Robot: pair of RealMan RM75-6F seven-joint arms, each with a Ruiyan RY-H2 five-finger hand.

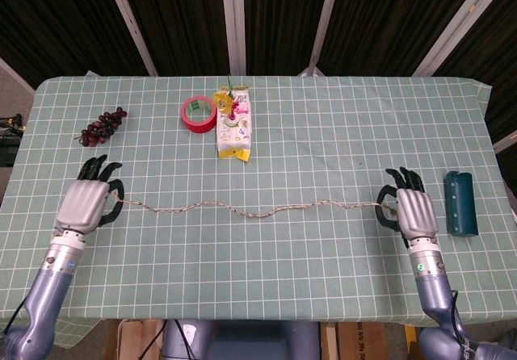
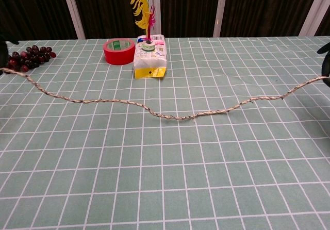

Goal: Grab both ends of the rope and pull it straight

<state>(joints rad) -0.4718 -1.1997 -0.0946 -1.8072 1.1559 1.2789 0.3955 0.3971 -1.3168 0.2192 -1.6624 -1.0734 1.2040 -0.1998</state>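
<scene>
Head view shows the left hand (image 1: pixel 83 203) and right hand (image 1: pixel 412 211) each grasping one end of the rope (image 1: pixel 258 211), a light, limp cord sagging wavily between them and best held at its tips.

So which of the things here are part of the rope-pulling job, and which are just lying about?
Job:
- rope, nearly straight, slightly wavy
- left hand, holding one end
- right hand, holding the other end

Lying about:
- bunch of grapes
- red tape roll
- yellow-and-white packet
- dark teal case, beside the right hand
</scene>
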